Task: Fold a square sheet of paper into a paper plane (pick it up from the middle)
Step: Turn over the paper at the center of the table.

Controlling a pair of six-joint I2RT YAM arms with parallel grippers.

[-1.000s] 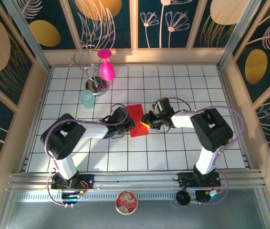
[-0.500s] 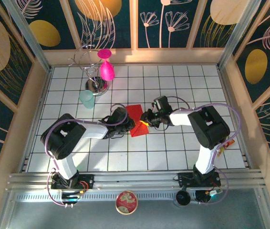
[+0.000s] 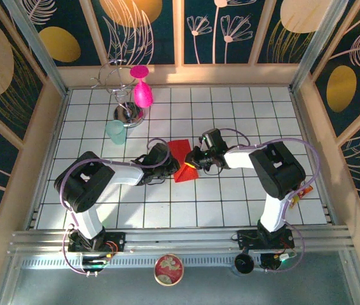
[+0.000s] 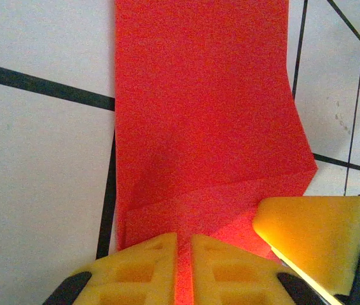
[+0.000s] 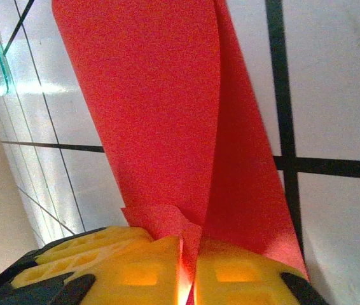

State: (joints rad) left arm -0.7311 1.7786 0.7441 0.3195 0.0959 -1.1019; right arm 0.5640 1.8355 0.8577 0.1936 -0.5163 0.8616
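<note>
red paper sheet (image 4: 199,114) is being clamped by left tool (image 4: 184,240) | and by right tool (image 5: 188,244), opposite side

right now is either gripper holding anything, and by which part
The red paper, at opposite edges: the left gripper pinches its left edge, and the right gripper pinches its folded right edge.

Counted on the white tiled desk (image 3: 231,210), of which there is 1:

- 1 red paper sheet (image 3: 181,156)
- 2 black arms (image 3: 91,184), each with 2 yellow fingers (image 5: 231,279), making 4 fingers in all
- 1 magenta goblet (image 3: 142,89)
- 1 pale green cup (image 3: 116,132)
- 1 wire stand (image 3: 128,113)
</note>
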